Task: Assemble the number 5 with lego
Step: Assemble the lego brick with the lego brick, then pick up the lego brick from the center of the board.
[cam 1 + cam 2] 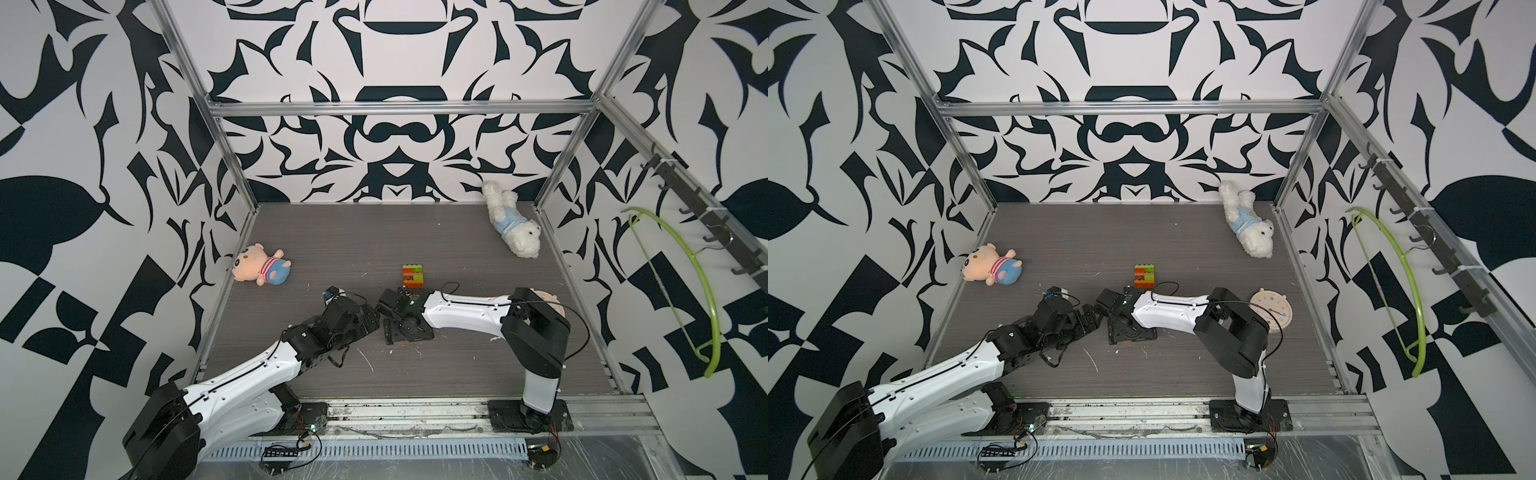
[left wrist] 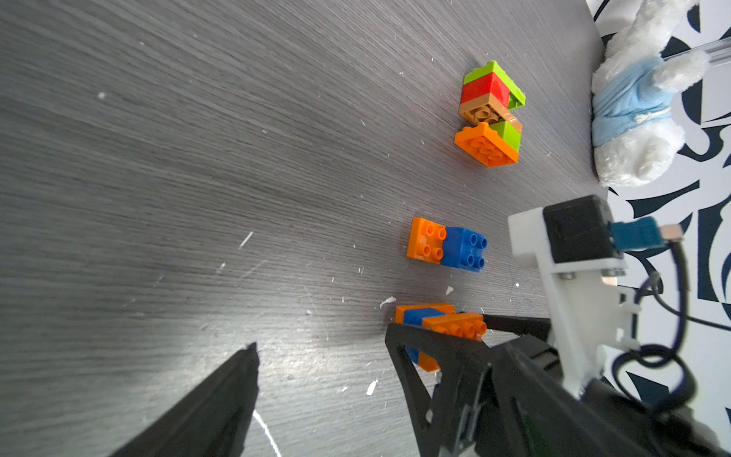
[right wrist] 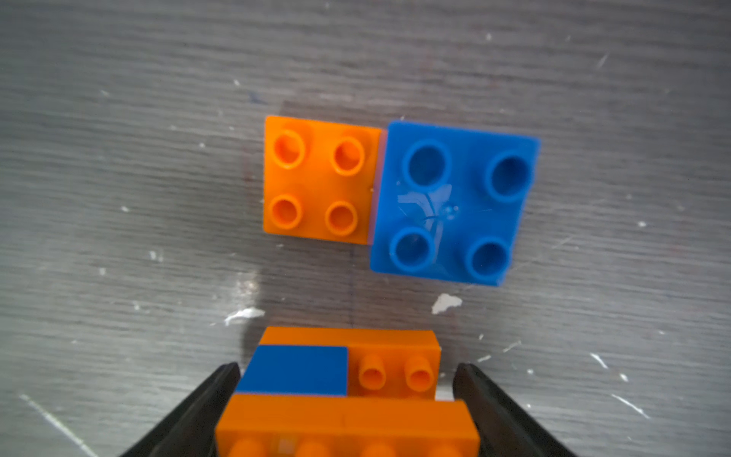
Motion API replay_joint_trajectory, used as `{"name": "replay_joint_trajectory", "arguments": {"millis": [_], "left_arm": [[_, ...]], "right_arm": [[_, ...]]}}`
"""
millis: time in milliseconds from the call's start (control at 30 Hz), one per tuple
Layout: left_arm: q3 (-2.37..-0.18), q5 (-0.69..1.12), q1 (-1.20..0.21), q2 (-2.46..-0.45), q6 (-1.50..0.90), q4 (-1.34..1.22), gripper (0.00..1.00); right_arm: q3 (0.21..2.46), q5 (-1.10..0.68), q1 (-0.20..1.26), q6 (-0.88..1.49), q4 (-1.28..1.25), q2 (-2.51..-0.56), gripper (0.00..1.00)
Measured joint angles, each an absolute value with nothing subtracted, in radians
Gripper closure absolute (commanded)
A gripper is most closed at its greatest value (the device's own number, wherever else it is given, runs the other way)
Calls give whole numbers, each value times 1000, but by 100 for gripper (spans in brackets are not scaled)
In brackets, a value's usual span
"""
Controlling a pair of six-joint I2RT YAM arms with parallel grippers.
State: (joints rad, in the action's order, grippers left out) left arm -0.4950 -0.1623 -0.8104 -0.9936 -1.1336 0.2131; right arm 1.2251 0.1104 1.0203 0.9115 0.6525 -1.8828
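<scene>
Closest to the lens in the right wrist view is an orange and blue stack (image 3: 348,411) of lego. It has a long orange brick with a blue piece and a shorter orange piece joined to it, and it is upright with its studs pointing up. The right gripper (image 3: 346,372) straddles it, a black fingertip (image 3: 221,387) at each end of the long brick with no visible gap. Whether it is actually clamping the stack or only resting against it cannot be told. Just beyond the stack on the grey desk (image 3: 118,158) sit an orange square brick (image 3: 320,180) and a blue square brick (image 3: 455,201). Both are studs up and touch along one edge, with the blue one slightly skewed. The left wrist view shows the blue one standing taller. Farther toward the back wall, a little way from that pair, lies a mixed cluster (image 1: 413,276) of lime green, red, tan and orange bricks, tipped on its side. The left gripper (image 1: 368,318) is spread wide with nothing in it, and hovers just beside the right gripper near the middle of the desk. A white plush dog (image 1: 513,224) in a pale blue shirt lies at the back right corner. A pink plush (image 1: 259,268) lies by the left wall, well apart from the bricks.
</scene>
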Motion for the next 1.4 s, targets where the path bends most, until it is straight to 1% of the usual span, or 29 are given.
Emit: {"name": "replay_joint_trajectory", "arguments": {"millis": [167, 633, 833, 1133, 1267, 1400], "left_arm": [[-495, -165, -810, -994, -1134, 214, 1], [-495, -169, -810, -1003, -1134, 214, 1], [-495, -169, -810, -1007, -1133, 214, 1], [-495, -169, -810, -1012, -1133, 214, 1], [-495, -169, -810, -1016, -1133, 214, 1], [-495, -169, -810, -1019, -1132, 214, 1]], "right_arm": [[1227, 115, 1017, 915, 659, -1894, 17], [1227, 115, 1013, 914, 654, -1894, 16], [1227, 115, 1010, 917, 653, -1894, 20], [1231, 117, 1009, 922, 653, -1897, 20], [1242, 119, 1009, 926, 659, -1906, 25], [1249, 119, 1009, 934, 664, -1911, 28]]}}
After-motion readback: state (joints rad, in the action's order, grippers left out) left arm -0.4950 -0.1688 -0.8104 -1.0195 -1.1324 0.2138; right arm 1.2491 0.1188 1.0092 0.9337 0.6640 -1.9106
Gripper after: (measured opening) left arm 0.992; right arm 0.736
